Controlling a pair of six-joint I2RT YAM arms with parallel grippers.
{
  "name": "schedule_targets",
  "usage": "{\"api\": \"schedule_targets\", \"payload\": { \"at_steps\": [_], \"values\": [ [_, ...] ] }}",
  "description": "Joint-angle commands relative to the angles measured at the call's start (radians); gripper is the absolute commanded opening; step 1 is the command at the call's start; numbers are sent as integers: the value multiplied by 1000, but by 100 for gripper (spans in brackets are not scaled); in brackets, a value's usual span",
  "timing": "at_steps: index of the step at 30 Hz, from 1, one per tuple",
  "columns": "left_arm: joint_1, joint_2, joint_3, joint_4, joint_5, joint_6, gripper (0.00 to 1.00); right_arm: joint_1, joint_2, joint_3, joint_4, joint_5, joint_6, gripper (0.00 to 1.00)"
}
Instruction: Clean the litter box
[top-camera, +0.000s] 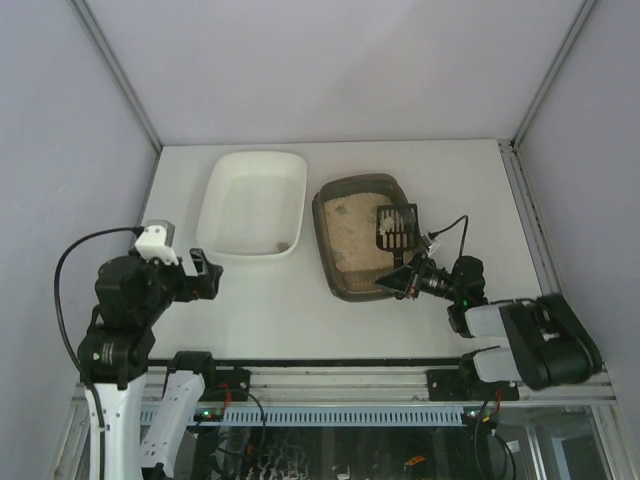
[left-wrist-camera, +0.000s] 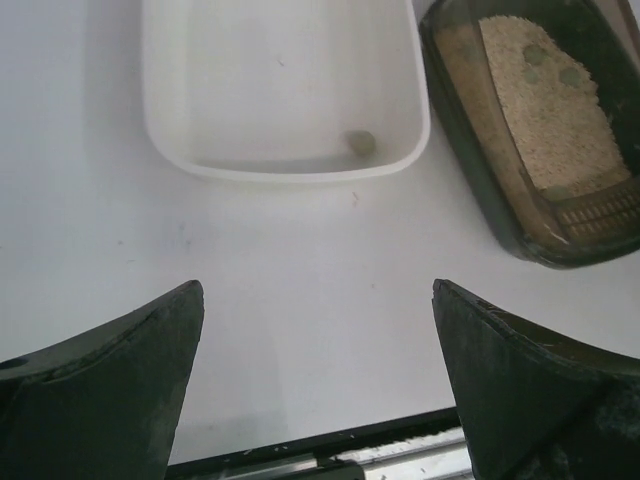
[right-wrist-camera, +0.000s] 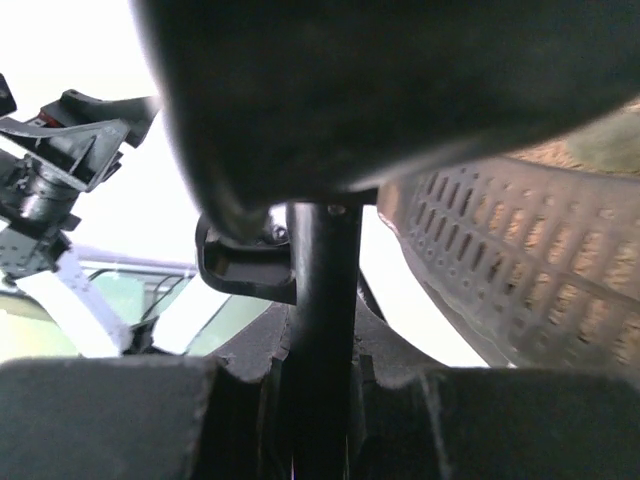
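A white table (top-camera: 300, 320) is seen from above, with two robot arms mounted at its near edge. Toward the back of the table two trays sit side by side, close together but not touching. On the left is a white tray (top-camera: 250, 200). On the right is the dark grey-brown litter box (top-camera: 335, 283), turned at a slight angle and holding beige sandy litter (left-wrist-camera: 540, 120). A few greenish-grey clumps (left-wrist-camera: 535, 53) lie on the litter. One more small clump (left-wrist-camera: 360, 142) sits in a near corner of the white tray.

The right gripper (top-camera: 405, 280) reaches toward the near right corner of the litter box. Its fingers are clamped tight on the handle of a black slotted scoop (top-camera: 395, 228). The head of the scoop lies over the right side of the litter.

The left gripper (top-camera: 205, 272) hovers above bare table in front of the white tray. Its jaws are spread wide and hold nothing.
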Motion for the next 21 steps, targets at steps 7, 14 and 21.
{"api": "schedule_targets", "payload": {
  "at_steps": [7,14,21],
  "values": [
    [8,69,25,-41,-246,167,100,19,214,5,490,-25,208,0],
    [54,192,50,-72,-218,199,100,-16,255,29,495,-50,243,0],
    [105,240,46,-68,-176,216,100,43,269,57,422,-60,227,0]
  ]
}}
